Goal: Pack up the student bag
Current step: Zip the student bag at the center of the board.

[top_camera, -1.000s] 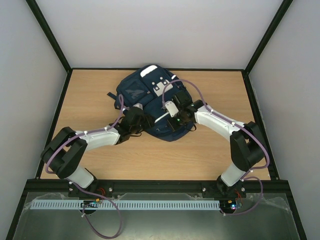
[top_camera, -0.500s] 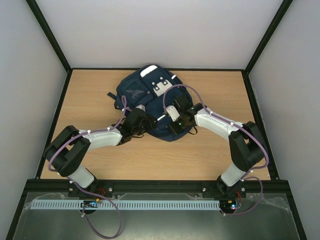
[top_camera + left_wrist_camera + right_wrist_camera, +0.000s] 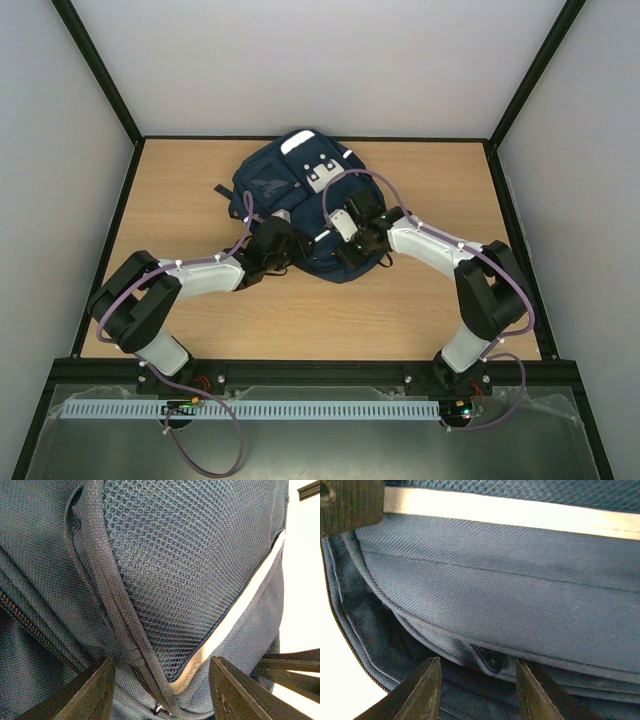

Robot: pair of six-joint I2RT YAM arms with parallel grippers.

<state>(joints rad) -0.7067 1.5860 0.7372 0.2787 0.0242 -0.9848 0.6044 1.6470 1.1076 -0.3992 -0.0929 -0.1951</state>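
The navy student bag (image 3: 290, 185) lies flat at the back middle of the table, its white patches toward the far wall. My left gripper (image 3: 285, 243) is open against the bag's near left side; in the left wrist view (image 3: 162, 692) its fingers straddle a dark seam strap, a zipper and the white stripe (image 3: 240, 612) below a mesh pocket. My right gripper (image 3: 352, 248) is open at the bag's near right edge; in the right wrist view (image 3: 476, 690) its fingers straddle a dark zipper pull (image 3: 490, 661) under a fabric flap. Neither holds anything.
A dark strap (image 3: 224, 192) sticks out from the bag's left side onto the wooden table (image 3: 180, 210). Black frame rails and grey walls close in the table on three sides.
The left gripper has stayed roughly where it was, at the bag's near left side. The right gripper has shifted slightly left along the bag's near edge.
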